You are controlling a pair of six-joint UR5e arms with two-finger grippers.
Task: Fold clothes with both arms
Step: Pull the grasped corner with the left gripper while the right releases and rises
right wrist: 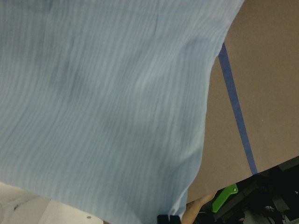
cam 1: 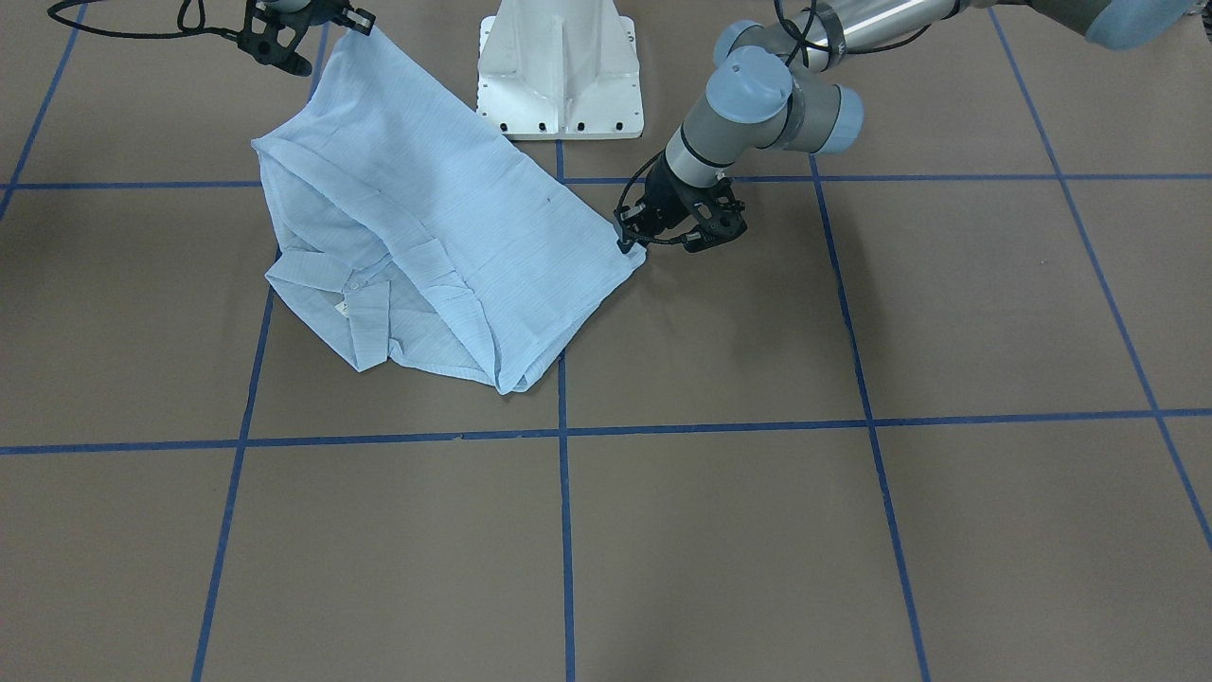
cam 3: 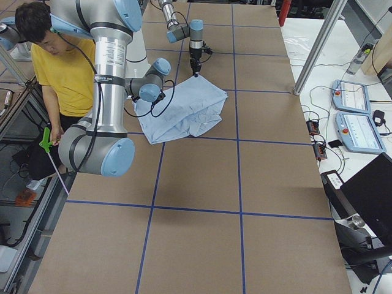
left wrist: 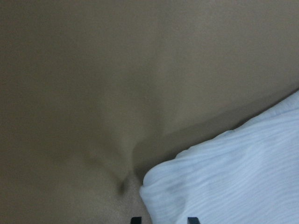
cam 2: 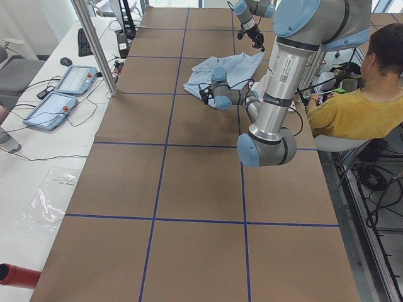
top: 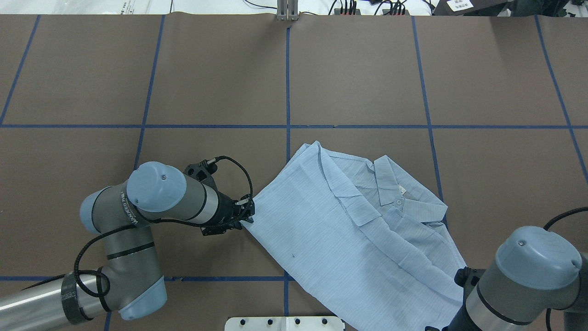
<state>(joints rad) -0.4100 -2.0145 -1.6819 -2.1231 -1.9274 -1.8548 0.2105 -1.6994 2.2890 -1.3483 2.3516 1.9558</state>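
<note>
Bench (top: 358, 69): brown, gridded with blue tape.
Shirt (top: 330, 230): light blue, finely striped, rumpled, lying just before the base (cam 1: 559, 76), one corner lifted.
Left claw (top: 247, 215): low at the bench, closing on a hem corner.
Right claw (cam 1: 363, 21): raised, pinching the far corner.
Collar (top: 386, 177): spread open.
Label (top: 403, 188): white.

light blue, finely striped shirt (cam 1: 445, 246) half spread, collar (cam 1: 371, 332) and white neck label (cam 1: 342, 305) faced up at flat end. one hem corner low between left gripper's closing fingers; other corner held lifted by right gripper (cam 1: 363, 19).
</note>
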